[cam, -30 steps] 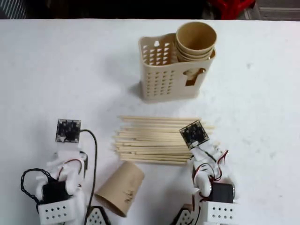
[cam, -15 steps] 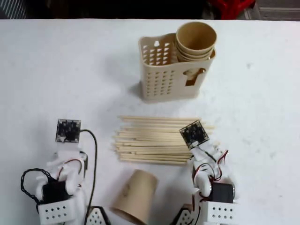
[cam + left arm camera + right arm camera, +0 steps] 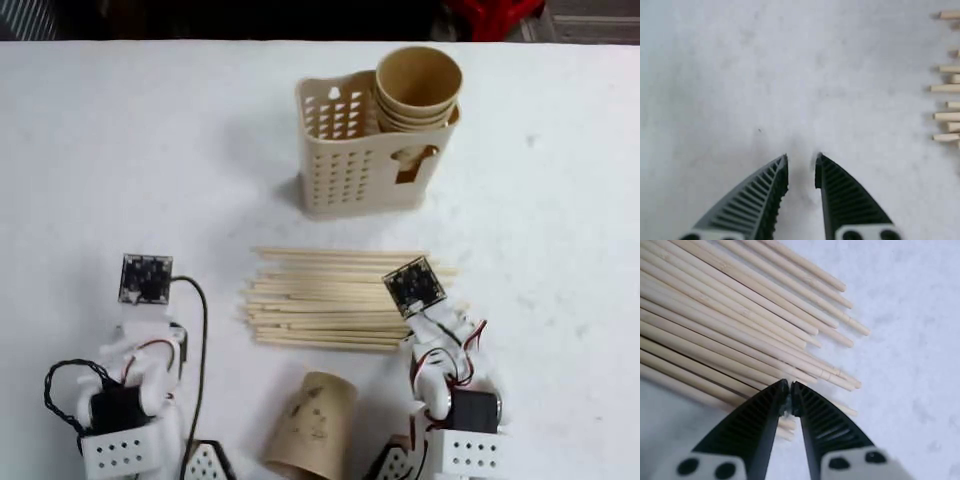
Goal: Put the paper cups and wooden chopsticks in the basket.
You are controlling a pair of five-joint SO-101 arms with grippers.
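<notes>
Basket (image 3: 350, 180) stood upright near the middle of the desk's (image 3: 120, 150) far edge. One nested stack of paper cups (image 3: 418, 80) sat in its right end, mouths up, rims above the basket wall. About four rims could be made out, but the exact count was unclear.

One loose cup (image 3: 312, 428) lay on its side at the near edge, between the two arm bases, mouth toward the near edge. It was just clear of the chopsticks.

Chopsticks (image 3: 330, 300) lay in one flat pile mid-desk, between basket and loose cup, parallel to the near edge. They overlapped too much to count, but there were well over a dozen.

Count: 1 basket, 1 cup stack, 1 loose cup, 1 chopstick pile, 2 arms.

Left arm (image 3: 130, 400) sat at the near-left corner and right arm (image 3: 450, 390) near the middle-right of the near edge, its wrist over the right end of the pile.

The high view gave the basket, the cups and the overall layout. The wrist views gave the finger gaps:
- Left hand (image 3: 801, 162): a narrow gap between the fingers, nothing in it, over bare desk, chopstick ends off to one side.
- Right hand (image 3: 789, 387): tips together, nothing visibly gripped, just over the chopstick ends. I couldn't tell whether it touched them.
</notes>
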